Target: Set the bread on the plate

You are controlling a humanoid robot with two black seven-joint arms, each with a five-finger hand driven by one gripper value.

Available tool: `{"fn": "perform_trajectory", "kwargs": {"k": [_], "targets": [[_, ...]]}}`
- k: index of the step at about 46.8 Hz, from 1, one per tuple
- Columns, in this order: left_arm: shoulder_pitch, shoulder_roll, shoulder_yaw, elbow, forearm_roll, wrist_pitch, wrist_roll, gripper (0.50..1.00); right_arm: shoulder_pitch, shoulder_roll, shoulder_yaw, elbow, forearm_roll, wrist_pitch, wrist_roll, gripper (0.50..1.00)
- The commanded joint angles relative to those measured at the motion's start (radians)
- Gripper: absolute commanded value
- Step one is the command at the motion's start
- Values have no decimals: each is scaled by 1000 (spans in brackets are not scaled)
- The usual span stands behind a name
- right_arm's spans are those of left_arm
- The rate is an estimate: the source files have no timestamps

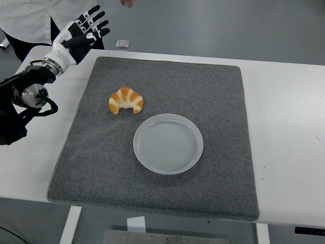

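A golden croissant point(126, 100) lies on the grey mat point(213, 96), left of centre. Just to its lower right sits a white round plate point(168, 143) with nothing on it. My left hand point(87, 28) is raised at the table's far left corner, well above and left of the croissant, its fingers spread and holding nothing. The left arm enters from the left edge. No right arm shows.
The mat covers most of the white table point(289, 112). A person in a white coat point(28, 20) stands at the top left, and part of a hand point(127, 3) shows at the top edge. A small grey object point(122, 44) lies on the floor beyond the table.
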Motion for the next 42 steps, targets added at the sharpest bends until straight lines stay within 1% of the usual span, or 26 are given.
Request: {"fn": "perform_trajectory", "kwargs": {"k": [1,18,26,33,39,42], "targets": [[0,0,-1,0,0,0,0,992,0,0,0,0,0,0,0,952],[1,2,-5,-2,-1,-2,0,992,0,0,0,0,0,0,0,952],[9,0,-7,0,-1,-32,0,992,0,0,0,0,0,0,0,952],[9,0,-8,0,-11,-35,0,992,0,0,0,0,0,0,0,952],[9,0,-8,0,-14,-60,0,992,0,0,0,0,0,0,0,952],[9,-2,-10,3,-15,-58,0,992,0,0,0,0,0,0,0,952]]}}
